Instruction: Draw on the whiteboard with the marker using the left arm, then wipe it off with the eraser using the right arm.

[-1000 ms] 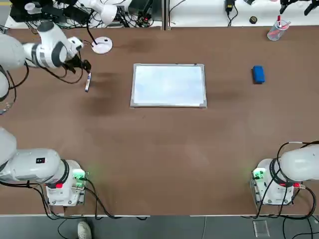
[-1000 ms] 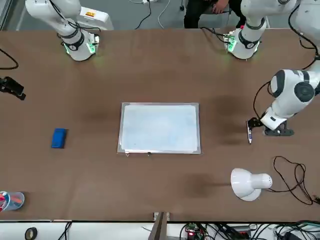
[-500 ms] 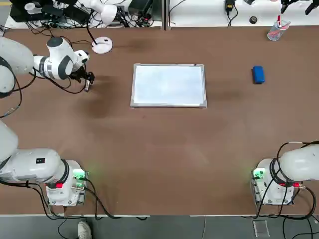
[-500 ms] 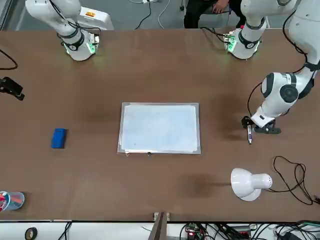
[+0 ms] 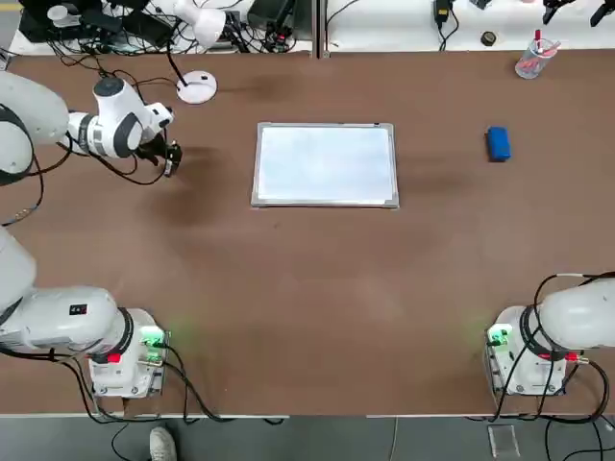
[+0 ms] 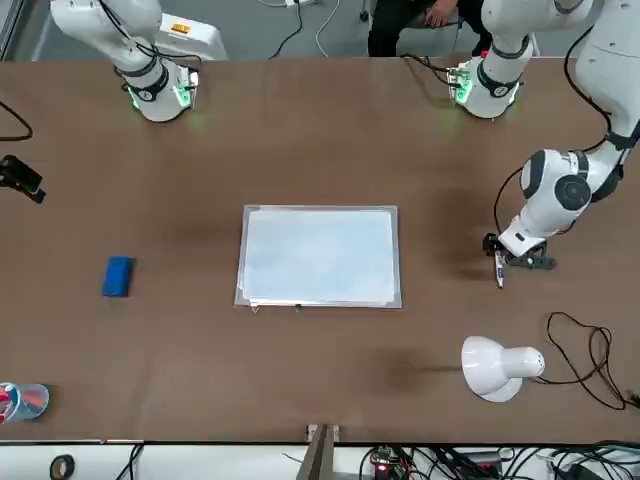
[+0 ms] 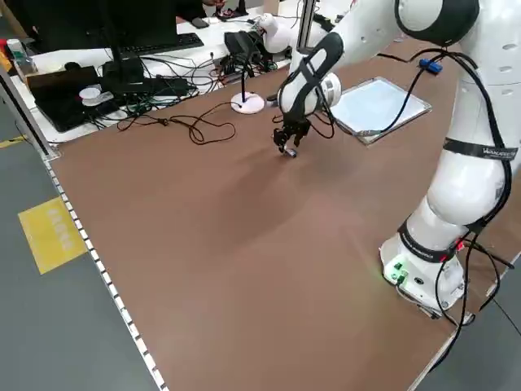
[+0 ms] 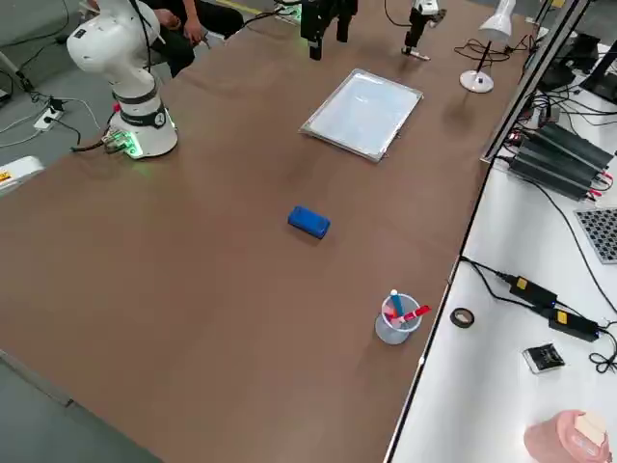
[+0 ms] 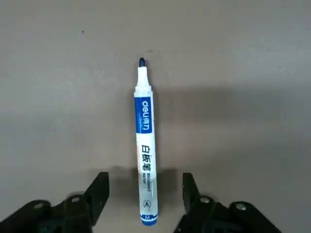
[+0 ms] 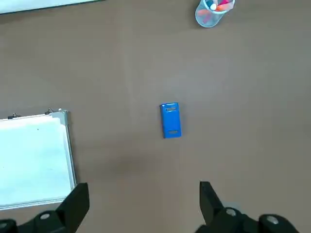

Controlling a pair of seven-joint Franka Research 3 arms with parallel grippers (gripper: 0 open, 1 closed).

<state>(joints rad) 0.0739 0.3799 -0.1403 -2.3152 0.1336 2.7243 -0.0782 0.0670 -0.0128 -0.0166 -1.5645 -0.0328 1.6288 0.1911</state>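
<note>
The marker, white with a blue label and its tip bare, lies flat on the brown table left of the whiteboard. My left gripper is low over the marker's rear end. It is open, with one finger on each side and a gap showing on both. In the front view the marker pokes out below the left gripper. The blue eraser lies right of the board. High above the table my right gripper hangs open, looking down on the eraser.
A white desk lamp and its black cable stand at the far edge behind the left gripper. A clear cup with red items sits at the far right corner. The arm bases stand at the near edge.
My left gripper has swung in and come down over the marker, and its fingers have narrowed around it. The marker, board and eraser have not moved; the right arm has shifted slightly.
</note>
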